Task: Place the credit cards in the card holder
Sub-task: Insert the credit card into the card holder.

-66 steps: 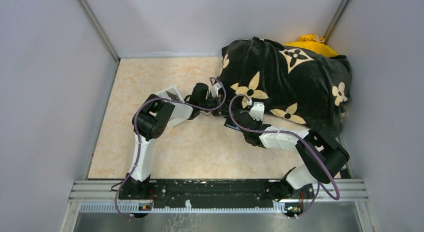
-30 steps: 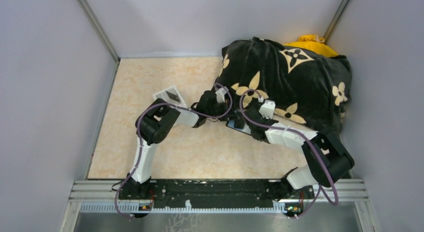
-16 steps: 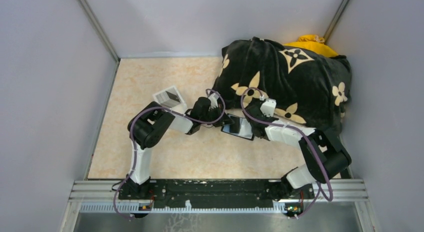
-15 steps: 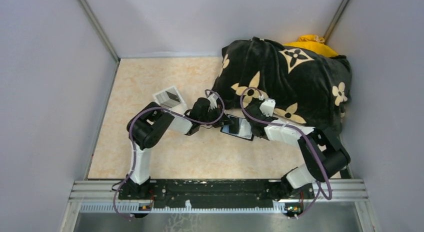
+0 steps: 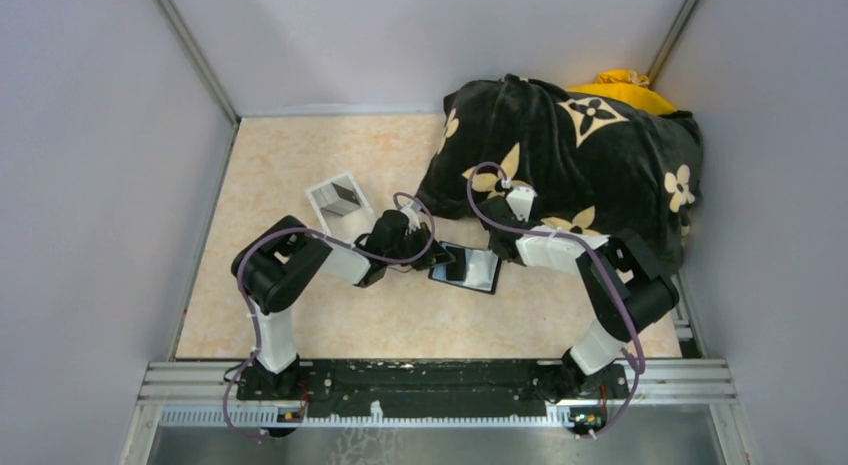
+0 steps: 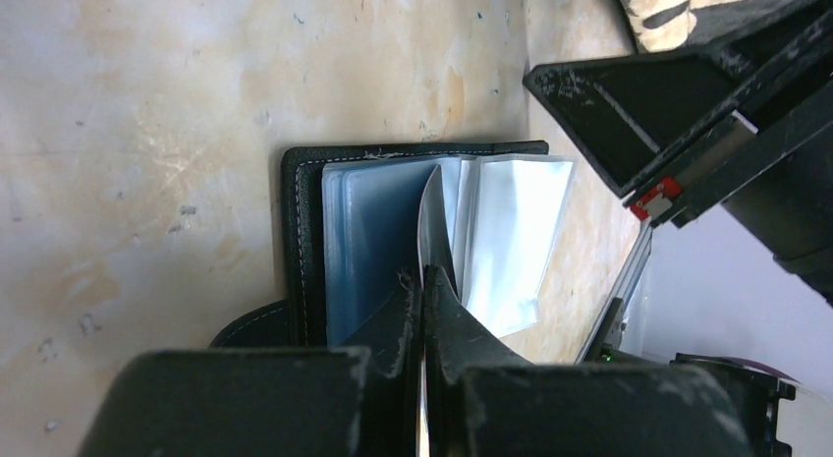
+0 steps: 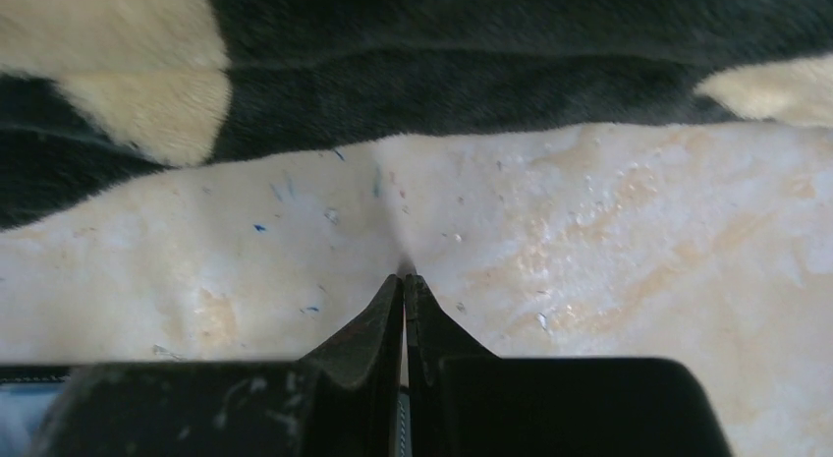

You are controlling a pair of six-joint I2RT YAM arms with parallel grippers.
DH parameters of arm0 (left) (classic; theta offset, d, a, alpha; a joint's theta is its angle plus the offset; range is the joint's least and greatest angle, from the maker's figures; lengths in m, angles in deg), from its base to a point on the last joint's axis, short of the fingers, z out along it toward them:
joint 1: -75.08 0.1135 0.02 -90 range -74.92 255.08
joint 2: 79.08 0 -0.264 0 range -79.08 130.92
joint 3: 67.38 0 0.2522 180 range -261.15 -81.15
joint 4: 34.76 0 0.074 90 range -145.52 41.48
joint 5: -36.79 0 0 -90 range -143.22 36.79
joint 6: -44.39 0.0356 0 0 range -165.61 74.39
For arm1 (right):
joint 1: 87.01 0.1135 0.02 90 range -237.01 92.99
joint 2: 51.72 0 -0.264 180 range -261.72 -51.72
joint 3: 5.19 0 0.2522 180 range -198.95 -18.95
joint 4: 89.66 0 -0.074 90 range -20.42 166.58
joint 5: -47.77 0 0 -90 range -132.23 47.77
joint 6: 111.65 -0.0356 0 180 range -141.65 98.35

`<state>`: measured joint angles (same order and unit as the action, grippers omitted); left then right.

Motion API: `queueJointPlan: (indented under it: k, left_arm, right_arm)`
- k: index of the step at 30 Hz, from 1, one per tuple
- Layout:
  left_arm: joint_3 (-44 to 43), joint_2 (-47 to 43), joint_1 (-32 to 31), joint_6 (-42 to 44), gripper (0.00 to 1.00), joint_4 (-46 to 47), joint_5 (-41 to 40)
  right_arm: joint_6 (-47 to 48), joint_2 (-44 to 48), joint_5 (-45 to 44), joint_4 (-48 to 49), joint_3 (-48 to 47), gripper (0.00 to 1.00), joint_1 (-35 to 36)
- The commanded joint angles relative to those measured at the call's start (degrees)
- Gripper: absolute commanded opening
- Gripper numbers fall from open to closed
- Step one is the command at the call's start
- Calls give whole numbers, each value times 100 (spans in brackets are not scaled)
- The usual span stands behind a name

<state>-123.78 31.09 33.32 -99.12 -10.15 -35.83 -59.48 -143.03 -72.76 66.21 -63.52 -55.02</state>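
The small black folding card holder (image 6: 300,241) lies open on the mottled beige table (image 6: 147,133). The left gripper (image 6: 422,278), pressed together, pinches one thin dark piece (image 6: 435,206) (at the holder's middle). The right gripper (image 7: 404,280), closed on nothing, hangs just beside the holder, near the black flower-patterned cushion (image 7: 442,74).

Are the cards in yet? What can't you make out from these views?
- Credit cards: none told apart; left wrist view, glare on the sleeves of the card holder hides whether they are filled.
- What the shut left tool pinches, sleeve or card: its fingers cover it.
- Right wrist view: card holder cut off at the lower left edge.
- Yellow thing, top view: mostly under the cushion.
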Motion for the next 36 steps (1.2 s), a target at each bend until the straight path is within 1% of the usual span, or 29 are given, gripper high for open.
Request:
queueJointPlan:
  k: [1,5,7,9,10,11,16,19,23,25,27,30,33,36]
  left_arm:
    - [269,15,-43,475,0,-926,-177]
    - [319,-136,-43,561,0,-738,-68]
    - [330,-208,-43,541,0,-815,-246]
    - [302,-213,-43,532,0,-893,-493]
    - [221,-181,-43,518,0,-1034,-615]
    - [116,-125,-43,484,0,-1285,-775]
    - [-139,21,-43,-58,0,-1795,-1342]
    - [-195,-1,-88,-468,0,-2126,-1765]
    - [-220,-45,-143,-920,0,-2425,-2122]
    - [-190,-61,-165,-1163,0,-2479,-2227]
    - [-135,-61,-187,-1454,0,-2526,-2309]
    - [-46,-46,-254,-1935,0,-2511,-2410]
    - [-53,11,-311,-2273,0,-2501,-2462]
    - [-97,2,-358,-2375,0,-2500,-2512]
  right_arm:
    - [87,-281,344,168,-266,4,-35]
    - [97,-558,461,255,-324,3,-35]
    - [82,-558,391,233,-326,2,-33]
    - [109,-412,242,247,-264,2,-35]
    - [147,-385,168,237,-247,2,-35]
    - [184,-169,62,160,-263,2,-35]
    - [275,430,-294,-158,-223,3,-35]
    - [204,721,-374,-290,-39,7,-22]
    - [145,1149,-263,-341,217,12,91]
    - [130,1278,-147,-343,287,18,227]
    - [91,1288,-82,-371,288,23,431]
    - [-96,1179,-77,-411,246,27,812]
    - [-247,1075,-148,-457,185,30,1096]
    - [-376,1024,-185,-520,182,30,1243]
